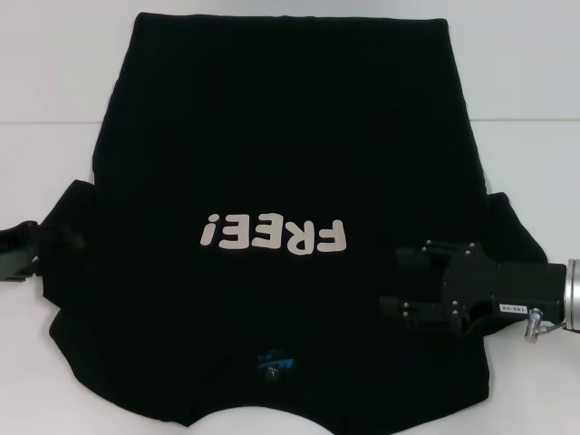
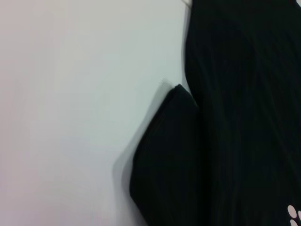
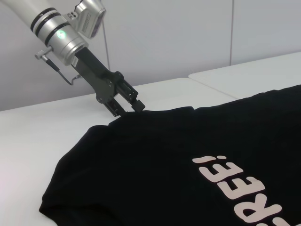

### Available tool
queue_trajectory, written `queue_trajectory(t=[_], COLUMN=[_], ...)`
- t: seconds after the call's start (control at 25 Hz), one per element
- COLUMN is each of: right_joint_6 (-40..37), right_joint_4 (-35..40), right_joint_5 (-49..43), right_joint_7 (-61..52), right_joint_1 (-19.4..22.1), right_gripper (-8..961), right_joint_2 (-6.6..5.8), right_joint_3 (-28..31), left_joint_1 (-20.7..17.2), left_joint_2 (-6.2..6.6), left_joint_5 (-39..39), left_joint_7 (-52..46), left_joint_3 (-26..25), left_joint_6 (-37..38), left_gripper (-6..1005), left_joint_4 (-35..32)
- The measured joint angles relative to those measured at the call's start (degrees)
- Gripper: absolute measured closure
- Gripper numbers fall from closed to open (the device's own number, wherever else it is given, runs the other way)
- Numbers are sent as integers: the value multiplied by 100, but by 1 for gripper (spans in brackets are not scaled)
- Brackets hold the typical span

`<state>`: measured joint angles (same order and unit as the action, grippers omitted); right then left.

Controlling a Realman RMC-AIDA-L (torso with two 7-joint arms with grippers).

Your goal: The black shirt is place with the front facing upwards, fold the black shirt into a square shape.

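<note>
From the head camera you see one black shirt (image 1: 290,163) spread flat, front up, on a white table (image 1: 54,163), its white "FREE!" lettering (image 1: 275,236) upside down to you and one blue neck label (image 1: 275,362) near the close edge. The right gripper (image 1: 399,279) hovers over the shirt's right side, its two fingers apart. The left gripper (image 1: 56,240) sits at the left sleeve; you cannot tell its finger state here.

In the left wrist view, one sleeve (image 2: 169,160) lies on the table.

In the right wrist view, the left gripper (image 3: 127,109) meets the shirt's (image 3: 188,155) far edge, with its fingers wide apart at the fabric.
</note>
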<state>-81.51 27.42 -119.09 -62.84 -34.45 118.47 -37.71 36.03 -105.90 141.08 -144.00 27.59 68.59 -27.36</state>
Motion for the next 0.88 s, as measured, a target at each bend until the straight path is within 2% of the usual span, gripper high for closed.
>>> queue_trajectory(t=[0.24,0.44,0.56,0.88], right_joint_6=[-13,-15,-19,-26], right_joint_4=[0,0,0,0], right_joint_5=[-10,-66,-71,-84], right_joint_7=[0,0,0,0], right_joint_1=[0,1,14,35], right_gripper=[151,151,152,152], right_joint_2=[0,0,-5,2], right_joint_3=[0,0,0,1], left_joint_1=[0,0,-6,-17], left_joint_2=[-9,-8,7,22], left_joint_5=[9,17,18,18], left_joint_7=[12,4,15,53], left_joint_3=[66,95,97,98], left_joint_6=[-40,-40,-40,-97], left_gripper=[270,513,753,913], left_joint_4=[-27,-42,-48,-63])
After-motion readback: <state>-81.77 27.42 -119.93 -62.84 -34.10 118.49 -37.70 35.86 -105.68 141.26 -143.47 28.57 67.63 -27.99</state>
